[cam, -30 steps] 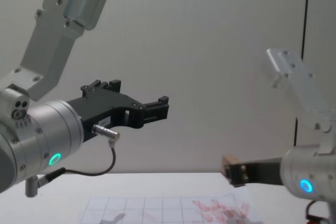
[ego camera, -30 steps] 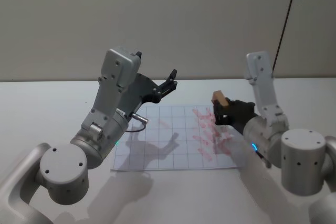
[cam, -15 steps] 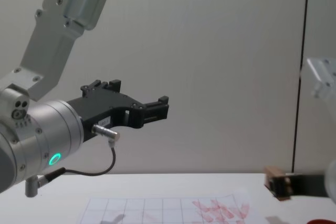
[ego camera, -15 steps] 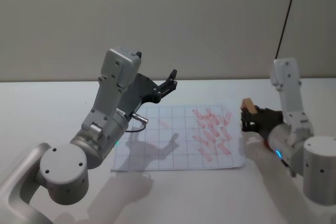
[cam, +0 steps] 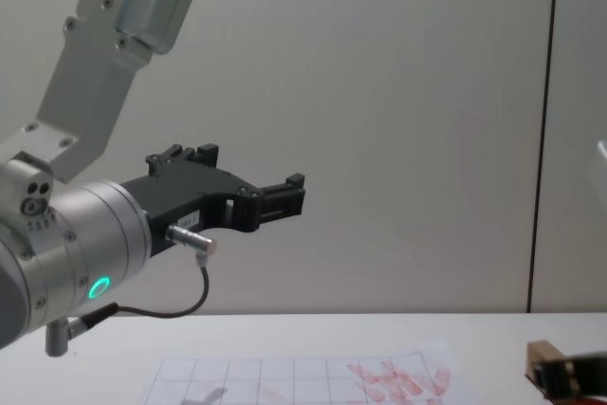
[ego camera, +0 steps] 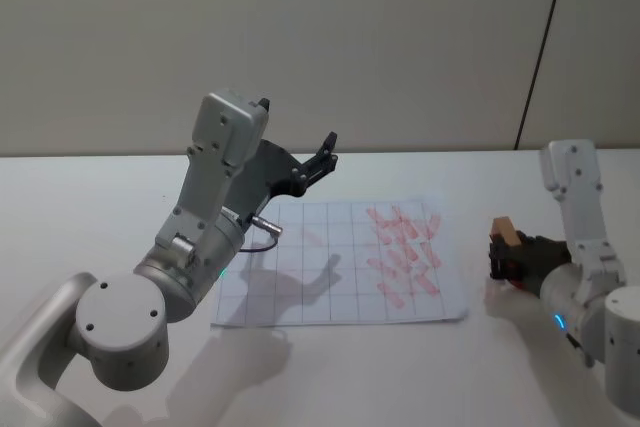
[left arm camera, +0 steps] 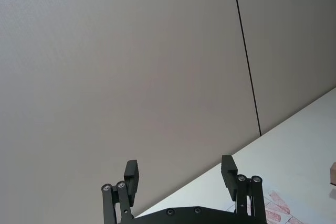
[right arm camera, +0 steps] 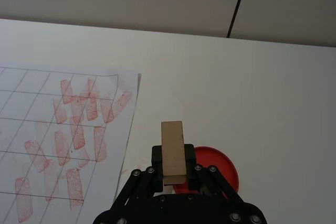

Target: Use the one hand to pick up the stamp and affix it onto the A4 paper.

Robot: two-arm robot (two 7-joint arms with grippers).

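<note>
Head view: the right black two-finger gripper [ego camera: 510, 255] on its silver-grey arm with the cyan light is hovering over the white tabletop [ego camera: 80, 197], off the right edge of the white A4 paper [ego camera: 340, 277] with faint grey grid lines. Its fingers are clamped on the small light-brown wooden stamp block [ego camera: 504, 232], which is sticking up between them.

From the right wrist camera, the wooden stamp [right arm camera: 172, 153] is sitting upright in the black gripper [right arm camera: 174, 167], squeezed from both sides, and it is hanging above the edge of a flat red round pad [right arm camera: 218, 167] lying on the table; whether the stamp is touching that pad is hard to say from this angle. The gridded paper [right arm camera: 31, 129] is lying just beside the pad, its near columns crowded with slanted red stamped marks [right arm camera: 73, 129].

The left black gripper [ego camera: 312, 165] is being held high over the paper's far left part, well apart from the stamp, with its two fingers spread wide [left arm camera: 181, 174]. In the chest view it [cam: 275, 198] is pointing across the scene above the sheet [cam: 285, 381], and the stamp [cam: 545, 356] is showing low at the right edge.
</note>
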